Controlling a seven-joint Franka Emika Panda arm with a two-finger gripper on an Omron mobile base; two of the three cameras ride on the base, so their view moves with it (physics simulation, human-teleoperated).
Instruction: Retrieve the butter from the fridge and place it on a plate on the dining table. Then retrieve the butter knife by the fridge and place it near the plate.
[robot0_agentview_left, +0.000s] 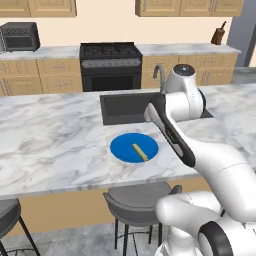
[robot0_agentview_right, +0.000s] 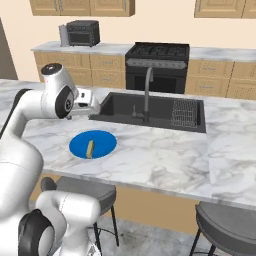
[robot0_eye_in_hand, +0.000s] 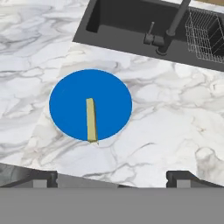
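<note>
Marble filled most of the left base view: the dining table, a long white-grey island, ran across the middle of the frame, with a dark sink set into it at centre. Behind it, along the top, stood wooden cabinets, a black stove and a knife block at upper right. The blue plate lay on the marble just below the sink, and the butter, a thin yellow stick, rested on its right half, slanting from upper left to lower right. The white arm rose from the lower right and bent over the plate's right side. A grey stool stood under the table edge at the bottom.

From the right base view, the plate sat left of centre with the butter lying on it, nearly upright in the frame. The arm's hand hung at the left, above and just beyond the plate's far left edge. The sink, its tap and a wire rack filled the upper middle.

In the hand view, the gripper showed its two dark tips spread wide apart at the bottom edge, holding nothing. The plate lay above them, left of centre, and the butter ran top to bottom in the frame, its lower end reaching the plate's near rim. The butter looked delivered; the knife step seemed still to come, away from this spot
</note>
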